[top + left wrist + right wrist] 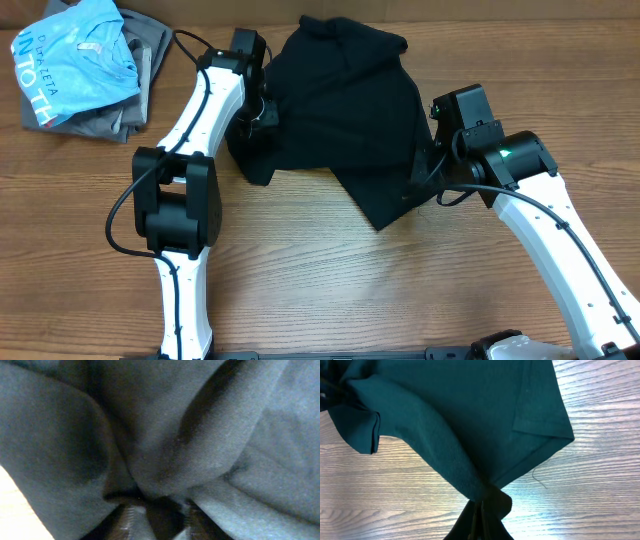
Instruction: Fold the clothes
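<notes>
A black shirt (335, 110) lies bunched on the wooden table in the overhead view. My left gripper (258, 112) is at its left edge, closing on a fold of the cloth; the left wrist view is filled with dark fabric (165, 435) between the fingers (159, 515). My right gripper (425, 170) is at the shirt's right edge, shut on a corner of the shirt (470, 435); in the right wrist view the cloth gathers into the closed fingers (482, 510), held a little above the table.
A stack of folded clothes, a light blue shirt (75, 55) on grey garments (120, 115), sits at the back left. Bare wooden table (330, 290) lies in front of the black shirt.
</notes>
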